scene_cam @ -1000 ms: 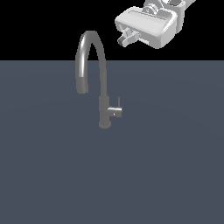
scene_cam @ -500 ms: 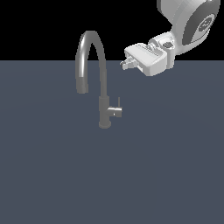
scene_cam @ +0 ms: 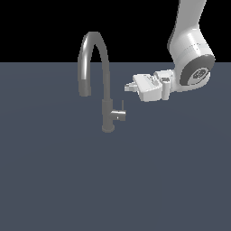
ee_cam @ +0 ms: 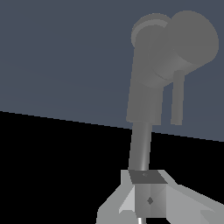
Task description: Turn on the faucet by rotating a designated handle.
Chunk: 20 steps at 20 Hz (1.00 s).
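The grey gooseneck faucet (scene_cam: 107, 85) stands on the dark grey surface, its arched spout bending to the exterior view's left. The handle (scene_cam: 119, 115) is a short stub on the base's right side with a thin pin pointing up. My gripper (scene_cam: 130, 86) hangs to the right of the faucet's stem, above the handle and apart from it, its fingers pointing at the stem and pressed together, holding nothing. In the wrist view the faucet (ee_cam: 146, 87) and the handle's round end (ee_cam: 192, 39) lie ahead of the gripper (ee_cam: 148, 192).
The flat dark grey surface (scene_cam: 58, 180) stretches all around the faucet. My white arm (scene_cam: 191, 58) comes down from the top at the exterior view's right.
The gripper has come down from the top of the exterior view to about the height of the faucet's stem. The arm's white joint has come into view. The faucet and handle have not moved.
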Tool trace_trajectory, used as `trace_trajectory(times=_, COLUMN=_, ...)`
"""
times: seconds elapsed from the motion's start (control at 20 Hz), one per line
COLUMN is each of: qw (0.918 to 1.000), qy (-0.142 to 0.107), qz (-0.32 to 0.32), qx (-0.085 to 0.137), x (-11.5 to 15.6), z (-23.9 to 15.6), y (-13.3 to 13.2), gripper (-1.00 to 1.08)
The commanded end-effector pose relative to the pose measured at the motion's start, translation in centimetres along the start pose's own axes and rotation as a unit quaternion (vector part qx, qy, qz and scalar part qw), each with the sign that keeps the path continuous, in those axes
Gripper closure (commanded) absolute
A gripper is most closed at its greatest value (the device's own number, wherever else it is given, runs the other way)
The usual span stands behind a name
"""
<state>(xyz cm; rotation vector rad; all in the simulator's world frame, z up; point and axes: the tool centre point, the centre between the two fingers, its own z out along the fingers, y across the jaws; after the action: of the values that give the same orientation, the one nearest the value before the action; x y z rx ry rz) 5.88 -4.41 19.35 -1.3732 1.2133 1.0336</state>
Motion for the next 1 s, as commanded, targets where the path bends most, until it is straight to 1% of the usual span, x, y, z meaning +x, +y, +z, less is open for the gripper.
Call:
trace_trajectory(times=0.0, qw=0.9993, qy=-0.02, qz=0.022, qx=0.023, x=1.6, z=0.4, y=-0.3, gripper=1.08)
trace_trajectory(times=0.2, qw=0.9965, qy=-0.043, qz=0.049, qx=0.051, x=3.6, z=0.9, y=-0.4, gripper=1.08)
trace_trajectory(times=0.45, qw=0.9931, qy=-0.061, qz=0.07, qx=0.072, x=5.2, z=1.5, y=-0.5, gripper=1.08)
trace_trajectory(times=0.65, qw=0.9917, qy=-0.067, qz=0.076, qx=0.079, x=5.6, z=1.7, y=-0.6, gripper=1.08)
trace_trajectory(times=0.95, qw=0.9918, qy=-0.067, qz=0.076, qx=0.079, x=5.5, z=1.7, y=-0.3, gripper=1.08)
